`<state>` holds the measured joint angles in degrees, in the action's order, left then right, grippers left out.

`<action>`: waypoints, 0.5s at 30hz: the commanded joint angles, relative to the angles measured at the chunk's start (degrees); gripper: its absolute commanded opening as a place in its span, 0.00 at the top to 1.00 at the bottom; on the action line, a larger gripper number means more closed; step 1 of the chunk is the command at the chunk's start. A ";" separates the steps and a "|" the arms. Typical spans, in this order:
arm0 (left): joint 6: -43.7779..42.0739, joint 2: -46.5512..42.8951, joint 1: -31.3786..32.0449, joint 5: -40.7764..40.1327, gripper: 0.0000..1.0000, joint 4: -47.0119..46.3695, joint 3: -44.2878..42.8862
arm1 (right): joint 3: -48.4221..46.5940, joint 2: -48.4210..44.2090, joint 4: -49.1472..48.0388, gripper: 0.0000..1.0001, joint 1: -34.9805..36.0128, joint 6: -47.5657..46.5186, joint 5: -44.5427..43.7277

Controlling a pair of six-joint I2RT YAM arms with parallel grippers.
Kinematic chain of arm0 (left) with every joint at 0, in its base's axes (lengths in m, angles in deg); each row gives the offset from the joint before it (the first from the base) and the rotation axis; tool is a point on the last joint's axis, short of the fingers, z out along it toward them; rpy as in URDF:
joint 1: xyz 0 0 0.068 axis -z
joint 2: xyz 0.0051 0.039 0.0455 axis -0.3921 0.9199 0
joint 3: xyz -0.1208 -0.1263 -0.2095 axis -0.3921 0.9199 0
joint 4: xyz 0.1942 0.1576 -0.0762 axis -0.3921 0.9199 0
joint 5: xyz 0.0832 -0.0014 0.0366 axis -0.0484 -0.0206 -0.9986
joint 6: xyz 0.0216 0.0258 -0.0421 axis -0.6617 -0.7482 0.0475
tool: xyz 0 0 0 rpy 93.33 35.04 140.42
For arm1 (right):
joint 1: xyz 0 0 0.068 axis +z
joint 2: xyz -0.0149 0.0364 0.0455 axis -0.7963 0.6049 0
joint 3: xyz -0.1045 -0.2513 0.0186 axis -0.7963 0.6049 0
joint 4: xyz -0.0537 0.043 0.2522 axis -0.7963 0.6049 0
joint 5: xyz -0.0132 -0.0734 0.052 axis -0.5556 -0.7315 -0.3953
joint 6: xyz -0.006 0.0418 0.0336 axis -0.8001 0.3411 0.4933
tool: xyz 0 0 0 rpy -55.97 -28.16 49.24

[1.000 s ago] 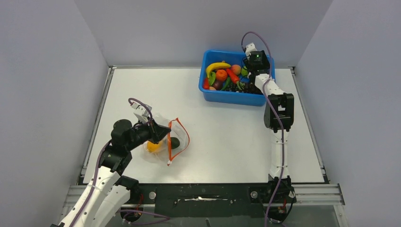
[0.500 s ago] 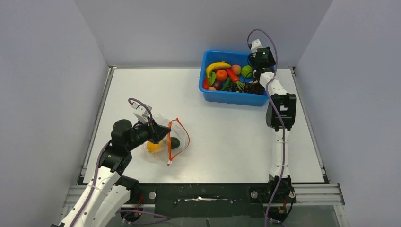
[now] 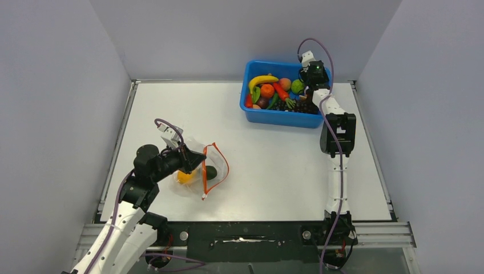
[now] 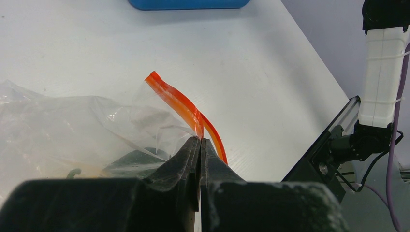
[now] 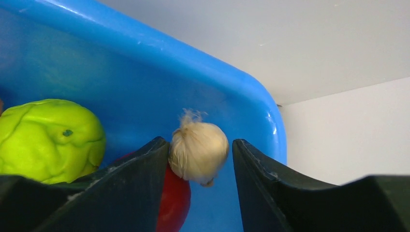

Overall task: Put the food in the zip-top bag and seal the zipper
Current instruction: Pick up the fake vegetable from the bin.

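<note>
Locate bag at bench 7 o'clock, holding orange piece and dark green piece. Note left fingers clamped on bag beside zipper. Note right fingers apart in bin at 1 o'clock, straddling pale tufted piece.

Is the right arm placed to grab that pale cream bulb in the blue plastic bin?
Probably yes: the right gripper has its fingers either side of the pale cream bulb, nothing between; the blue plastic bin wall is close behind.
</note>
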<state>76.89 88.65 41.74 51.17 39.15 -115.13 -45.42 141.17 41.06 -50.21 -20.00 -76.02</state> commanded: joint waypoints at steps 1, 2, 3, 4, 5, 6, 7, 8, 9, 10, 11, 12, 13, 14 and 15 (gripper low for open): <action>-0.90 -0.53 -0.11 0.85 1.00 -1.67 -1.10 | -2.62 0.36 -2.20 0.51 -0.62 0.73 0.52; -0.89 -0.59 -0.11 0.85 1.00 -1.67 -1.12 | -2.40 0.16 -2.14 0.51 -0.53 0.81 0.69; -0.94 -0.65 -0.07 0.85 1.00 -1.67 -1.15 | -2.15 -0.05 -2.05 0.52 -0.50 0.98 0.78; -0.90 -0.70 -0.08 0.85 1.00 -1.67 -1.09 | -1.82 -0.16 -1.97 0.53 -0.54 1.03 1.04; -0.91 -0.70 -0.11 0.85 1.00 -1.72 -1.07 | -1.46 -0.38 -2.03 0.55 -0.55 1.11 1.10; -0.93 -0.70 -0.11 0.85 1.00 -1.67 -1.05 | -1.18 -0.51 -1.98 0.57 -0.55 1.13 1.21; -0.92 -0.78 -0.11 0.85 1.00 -1.67 -1.06 | -0.92 -0.58 -1.95 0.58 -0.55 1.13 1.19; -0.86 -0.84 -0.09 0.85 1.00 -1.62 -1.05 | -0.54 -0.77 -1.90 0.59 -0.52 1.20 1.23; -0.88 -0.79 -0.09 0.85 1.00 -1.59 -1.03 | -0.07 -1.03 -1.94 0.59 -0.52 1.28 1.19; -0.86 -0.83 -0.06 0.85 1.00 -1.59 -1.01 | 0.52 -1.49 -2.01 0.60 -0.42 1.34 1.25; -0.92 -0.87 -0.06 0.85 1.00 -1.61 -1.06 | 1.14 -1.95 -2.20 0.60 -0.37 1.43 1.31; -0.88 -0.94 -0.07 0.78 1.00 -1.58 -1.02 | 1.71 -2.40 -2.29 0.60 -0.25 1.52 1.35; -0.90 -0.93 -0.08 0.78 1.00 -1.58 -1.03 | 2.27 -2.84 -2.26 0.60 -0.16 1.56 1.36; -0.92 -0.88 -0.06 0.72 1.00 -1.58 -1.01 | 2.78 -3.35 -2.33 0.61 0.01 1.69 1.37; -1.01 -0.95 -0.09 0.74 1.00 -1.58 -1.03 | 3.45 -3.99 -2.42 0.61 0.17 1.70 1.34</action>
<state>76.89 88.52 41.74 51.17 39.21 -115.13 -44.04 141.10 39.64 -50.50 -19.17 -75.21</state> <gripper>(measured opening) 0.008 0.426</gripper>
